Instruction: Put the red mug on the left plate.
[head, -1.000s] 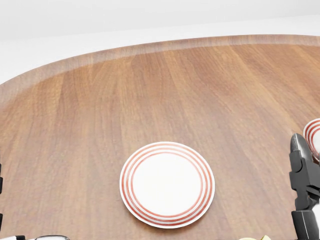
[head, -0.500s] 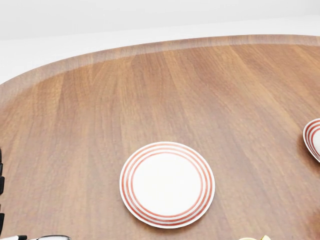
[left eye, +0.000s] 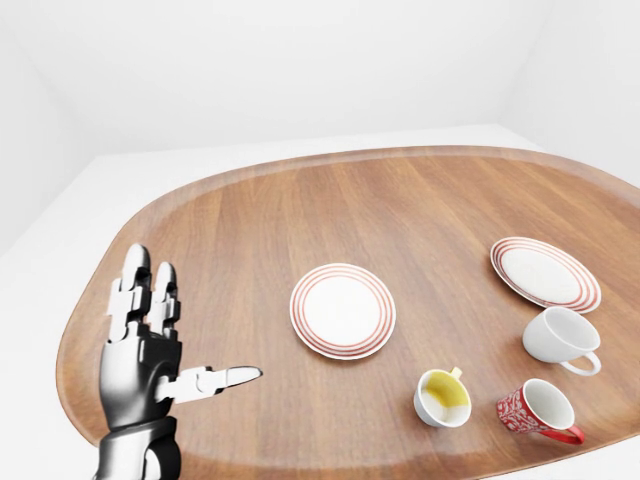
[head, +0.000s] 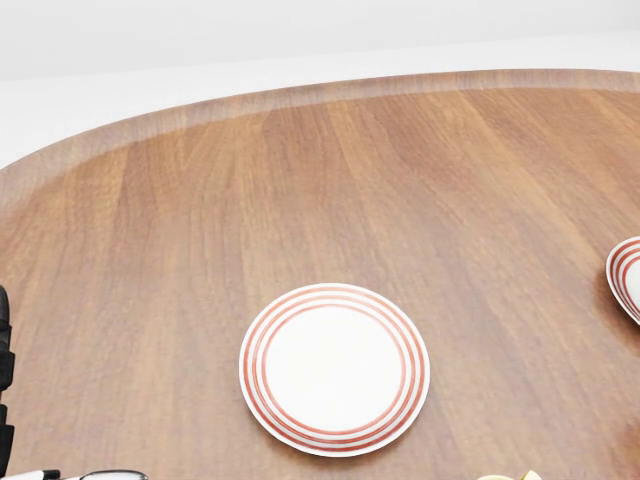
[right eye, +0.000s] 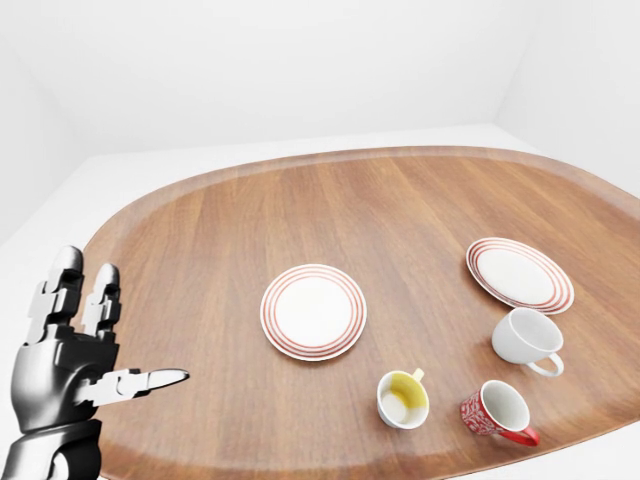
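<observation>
Upright at the table's (left eye: 420, 200) near left, the left hand (left eye: 140, 355) spreads its fingers, holding nothing — only the eye views show the red mug (left eye: 535, 409), near right, well apart from the left plate (left eye: 342, 310).

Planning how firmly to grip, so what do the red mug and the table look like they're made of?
Red mug: looks like glazed ceramic, with a smooth white inside and a red patterned outside. Table: looks like wood with a satin finish, showing plank grain and soft sheen. Being a render, both are guesses.
</observation>
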